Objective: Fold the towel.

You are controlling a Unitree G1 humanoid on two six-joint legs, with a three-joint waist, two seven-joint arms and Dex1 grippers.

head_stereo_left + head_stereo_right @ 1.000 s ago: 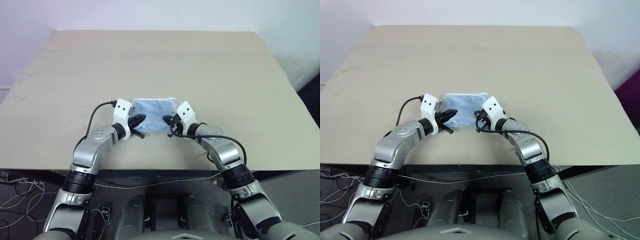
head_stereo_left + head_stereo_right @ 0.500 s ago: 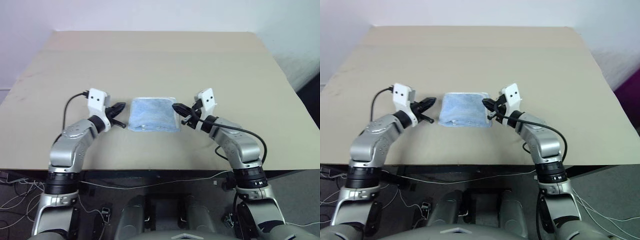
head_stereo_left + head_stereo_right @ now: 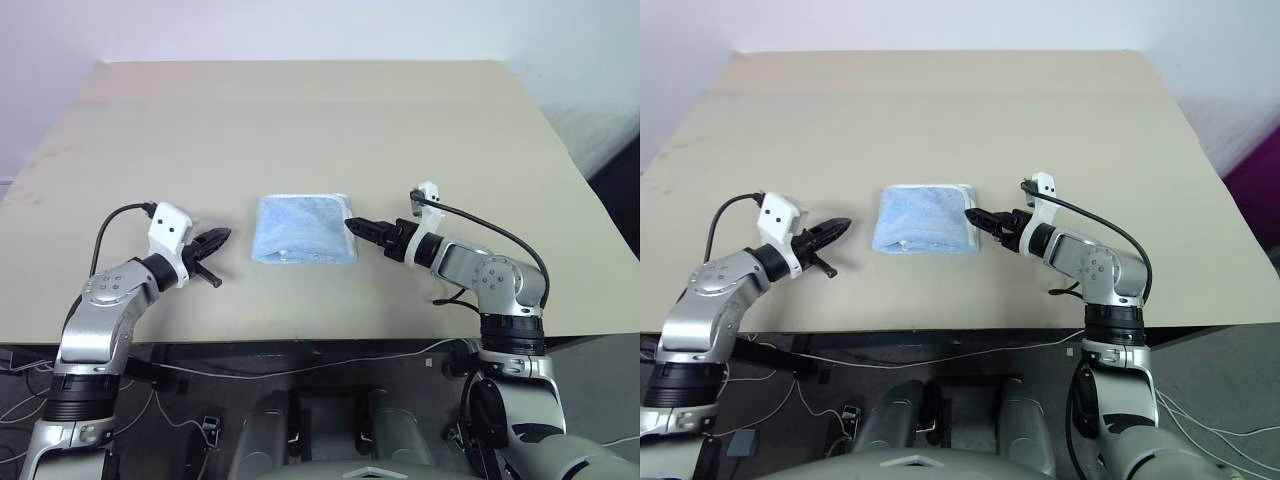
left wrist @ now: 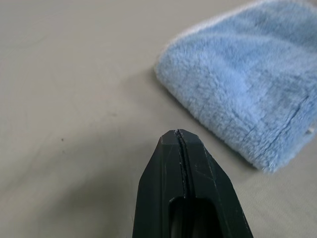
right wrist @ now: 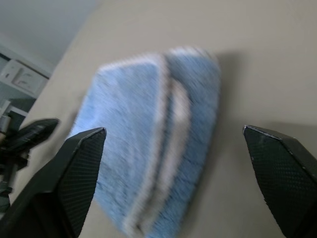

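The small light blue terry towel lies folded in a compact rectangle on the beige worktop, the clenched left hand and the released right hand flank it empty, so folding seems finished and next only a right-hand grip on the towel's right edge to adjust it is needed.

You see the towel lying on the table, between the left gripper and right gripper.
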